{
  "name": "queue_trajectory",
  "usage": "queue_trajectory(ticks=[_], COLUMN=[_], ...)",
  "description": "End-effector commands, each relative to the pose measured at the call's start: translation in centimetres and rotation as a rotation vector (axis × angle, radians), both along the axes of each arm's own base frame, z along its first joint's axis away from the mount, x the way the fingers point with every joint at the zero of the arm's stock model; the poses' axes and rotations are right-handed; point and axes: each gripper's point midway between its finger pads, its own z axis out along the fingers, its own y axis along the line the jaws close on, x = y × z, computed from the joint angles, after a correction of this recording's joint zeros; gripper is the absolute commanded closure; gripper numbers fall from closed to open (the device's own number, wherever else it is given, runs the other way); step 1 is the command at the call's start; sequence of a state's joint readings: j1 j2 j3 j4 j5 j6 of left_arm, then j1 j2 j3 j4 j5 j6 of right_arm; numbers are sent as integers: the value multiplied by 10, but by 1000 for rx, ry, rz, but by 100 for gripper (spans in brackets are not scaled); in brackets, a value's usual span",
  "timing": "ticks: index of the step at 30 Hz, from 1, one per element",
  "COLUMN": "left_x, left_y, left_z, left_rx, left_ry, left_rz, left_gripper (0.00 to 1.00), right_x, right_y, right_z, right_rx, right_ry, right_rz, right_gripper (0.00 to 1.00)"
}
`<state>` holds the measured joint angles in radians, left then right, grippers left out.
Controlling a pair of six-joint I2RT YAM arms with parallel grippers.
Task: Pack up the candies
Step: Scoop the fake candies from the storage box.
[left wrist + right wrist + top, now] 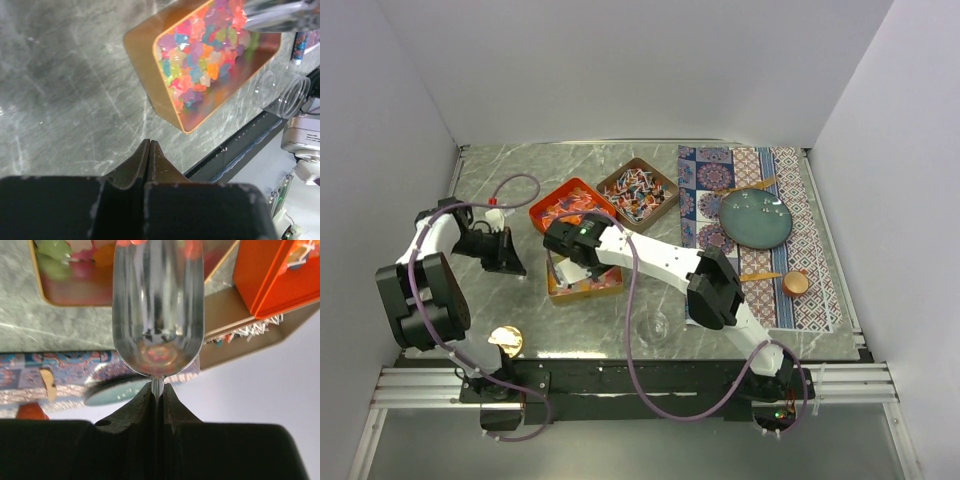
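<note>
The right fingers (149, 396) pinch the handle of an empty metal scoop (158, 300) above the gummy candies (200, 60), which lie in a gold tray (150, 75) mid-surface (60, 75). The left fingers (145, 157), pressed together, hold nothing. The clear cup (282, 92) nearby looks empty, so packing seems barely begun.

My left arm (420, 290) is folded at the elbow beside the left edge of the worktop (520, 190), the wrist turned inward. The left claw (149, 145) is pressed fully together, fingertips touching with nothing between them. My right arm (660, 262) reaches diagonally leftward from its base across the worktop, and the right claw (157, 388) pinches the thin stem of a metal scoop (157, 305), whose bowl projects straight ahead of the fingertips.
</note>
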<state>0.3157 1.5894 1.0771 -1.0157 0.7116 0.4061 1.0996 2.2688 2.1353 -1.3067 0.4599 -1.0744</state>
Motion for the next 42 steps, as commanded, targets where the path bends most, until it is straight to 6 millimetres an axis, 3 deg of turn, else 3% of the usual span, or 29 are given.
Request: queue_trajectory(ticks=[1,10,22,33,42], left_x=[-4,-12,-14,-11,-10], left_y=[-16,-38,-64,-64,-66], left_z=[-1,-16,-31,-48,-47], left_rx=[-70,-86,-93,-69,-86], left_ry=[-1,68,119,177,183], left_rz=[-74,-156,-197,-142,-125], left_gripper=[99,99,99,99,99], right_x=[-41,-49,-56,-64,-67], right_y=[-1,-2,16,38,52], right_z=[-23,-35,-54,-78,-94], right_rx=[-20,15,114,219,306], right_ry=[316,372,406,463,532], right_rz=[120,51,-19,-68,-116], right_gripper=[100,100,100,100,100])
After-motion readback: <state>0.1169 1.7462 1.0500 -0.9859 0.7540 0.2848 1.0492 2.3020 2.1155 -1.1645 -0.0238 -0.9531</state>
